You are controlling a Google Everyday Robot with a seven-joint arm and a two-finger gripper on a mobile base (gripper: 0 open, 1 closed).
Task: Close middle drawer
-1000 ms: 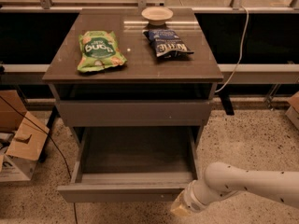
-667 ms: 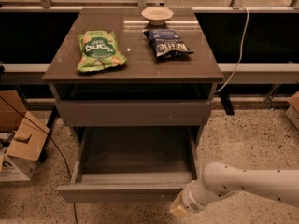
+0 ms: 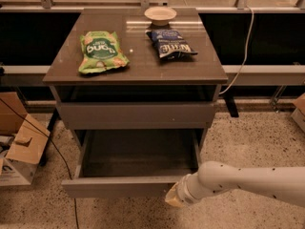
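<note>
Lower centre: hand [image 3: 174,198] has edged left to the drawer [image 3: 114,187] front's right end; open or shut, can't tell. The drawer's begun to slide in, so push already under way.

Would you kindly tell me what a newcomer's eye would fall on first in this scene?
The middle drawer gapes wide open low down, showing its grey floor. The white arm reaches in from the lower right, with its claw at the right end of the drawer's front panel. On the tabletop lie a green snack bag at left, a blue chip bag at right and a small bowl behind them.
</note>
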